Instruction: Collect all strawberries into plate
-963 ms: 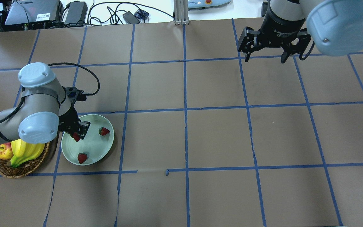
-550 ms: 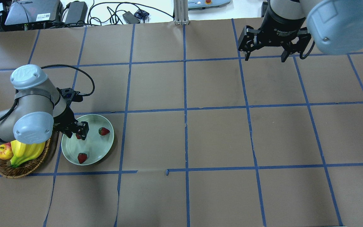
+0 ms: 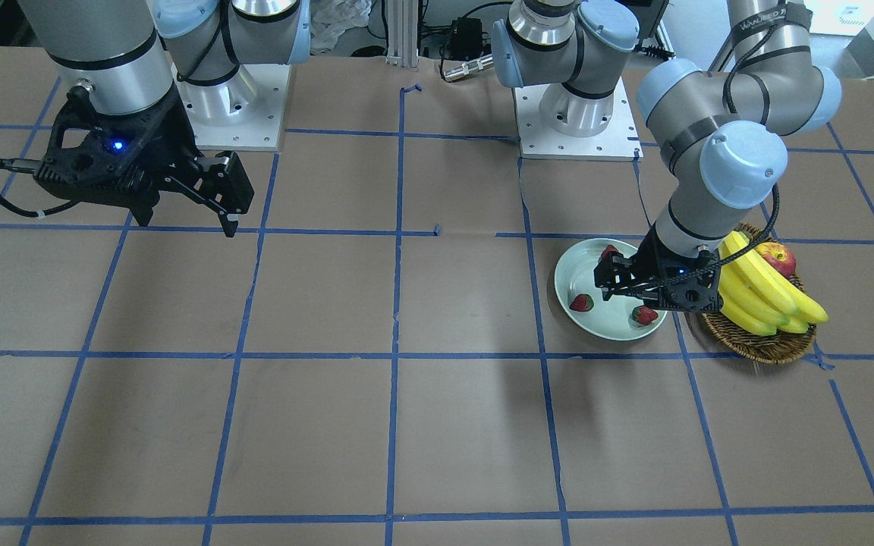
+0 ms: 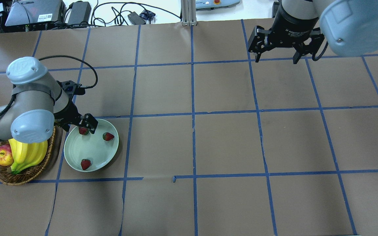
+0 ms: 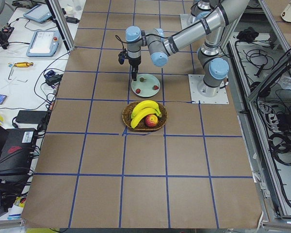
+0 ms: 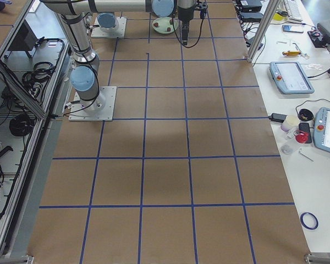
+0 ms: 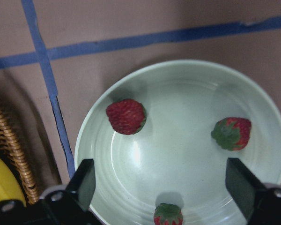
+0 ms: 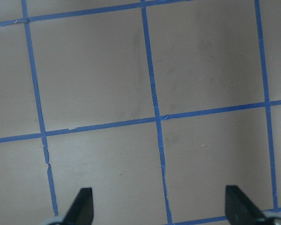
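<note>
A brown paper-covered counter [image 4: 228, 141] marked into squares with blue tape, seen from above and behind a two-armed robot; on the robot's left side sits a pale mint-green plate [image 4: 94, 150], round and shallow with a raised rim; all three strawberries lie inside it, well apart from one another; the first strawberry [image 4: 83, 130] rests by the rim farthest from the robot, the second strawberry [image 4: 108, 136] sits toward the plate's right side in the overhead view, and the third strawberry [image 4: 85, 164] lies close to the rim nearest the robot; the left gripper [image 7: 159, 173] hovers over the plate's far-left edge, its jaws spread wide and holding nothing, with the first strawberry just below it; just beside the plate, further to the robot's left, stands an oval wicker basket [image 4: 25, 177] holding a bunch of yellow bananas [image 4: 26, 155] and a red and yellow apple [image 4: 2, 156]; the right gripper [image 4: 276, 60] hangs above bare counter at the far right, well apart from the plate, its jaws also released and empty.
</note>
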You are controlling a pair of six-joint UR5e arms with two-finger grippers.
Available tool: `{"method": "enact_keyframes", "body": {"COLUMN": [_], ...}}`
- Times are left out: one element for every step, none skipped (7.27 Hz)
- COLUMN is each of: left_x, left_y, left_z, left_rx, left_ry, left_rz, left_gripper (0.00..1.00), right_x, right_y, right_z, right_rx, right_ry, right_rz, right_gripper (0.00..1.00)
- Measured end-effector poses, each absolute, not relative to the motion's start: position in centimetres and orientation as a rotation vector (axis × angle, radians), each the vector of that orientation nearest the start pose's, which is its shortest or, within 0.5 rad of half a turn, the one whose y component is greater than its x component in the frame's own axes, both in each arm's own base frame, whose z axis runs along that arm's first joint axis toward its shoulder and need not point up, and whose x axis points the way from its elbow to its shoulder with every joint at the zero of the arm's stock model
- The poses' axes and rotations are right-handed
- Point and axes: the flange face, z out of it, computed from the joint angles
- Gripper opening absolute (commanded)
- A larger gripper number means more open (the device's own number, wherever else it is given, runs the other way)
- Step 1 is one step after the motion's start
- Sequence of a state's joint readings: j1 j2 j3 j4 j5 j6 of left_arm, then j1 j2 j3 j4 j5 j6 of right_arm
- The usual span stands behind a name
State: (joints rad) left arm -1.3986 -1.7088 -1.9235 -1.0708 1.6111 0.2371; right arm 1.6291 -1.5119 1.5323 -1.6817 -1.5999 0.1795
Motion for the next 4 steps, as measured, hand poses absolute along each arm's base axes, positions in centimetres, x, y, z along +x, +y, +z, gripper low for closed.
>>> {"method": "enact_keyframes", "body": {"left_x": [-7.0, -10.5, -13.8, -15.8], "left_y": [-53.2, -53.6, -53.3, -52.6], "left_z": [33.6, 37.2, 40.5, 43.6], "left_rx": [0.073, 0.035, 0.006, 0.004], "left_ry": [3.100, 3.101, 3.104, 3.107], "left_rz": [-0.039, -0.069, -0.107, -0.140], "left_gripper": [1.00, 1.00, 1.00, 1.00], "right_x": [16.1, 16.1, 16.1, 16.1], "right_y": [-51.7, -51.7, -51.6, -51.6], "right_z": [48.8, 48.8, 48.8, 48.8], "right_rx": [0.193, 0.193, 0.194, 0.195], "right_ry": [3.150, 3.150, 3.149, 3.150], "right_rz": [-0.146, -0.145, -0.144, -0.143], "right_gripper": [1.00, 1.00, 1.00, 1.00]}}
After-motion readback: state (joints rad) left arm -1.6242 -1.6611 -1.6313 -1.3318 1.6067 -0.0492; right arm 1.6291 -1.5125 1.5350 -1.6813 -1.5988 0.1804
